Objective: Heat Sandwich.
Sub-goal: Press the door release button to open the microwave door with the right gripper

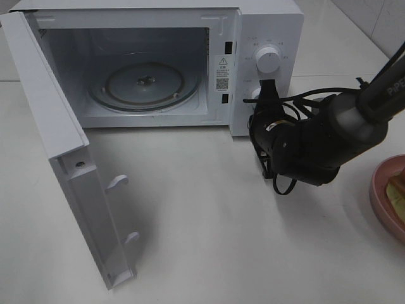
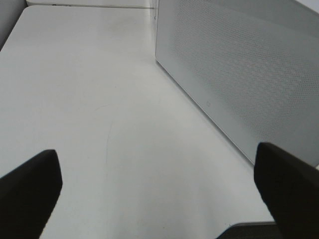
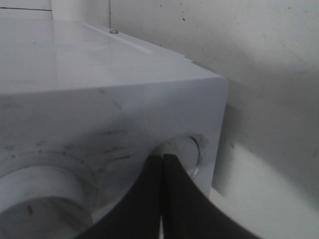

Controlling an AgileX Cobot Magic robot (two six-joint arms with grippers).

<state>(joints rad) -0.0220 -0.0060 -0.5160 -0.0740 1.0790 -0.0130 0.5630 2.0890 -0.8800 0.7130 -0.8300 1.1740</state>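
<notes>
The sandwich (image 1: 397,190) lies on a pink plate (image 1: 381,196) at the right edge of the exterior view, mostly cut off. The white microwave (image 1: 269,25) stands at the back with its door (image 1: 63,145) swung open and its glass turntable (image 1: 145,85) bare. My right gripper (image 1: 266,88) is shut, its tips together against the microwave's lower knob (image 3: 188,149), below the upper knob (image 1: 268,60). My left gripper (image 2: 159,199) is open and empty over bare table, beside the door's outer face (image 2: 239,69); it is out of the exterior view.
The open door juts forward over the left of the white table (image 1: 209,209). Black cables (image 1: 285,183) hang from the right arm in front of the microwave's control panel. A wall (image 3: 239,45) stands close beside the microwave.
</notes>
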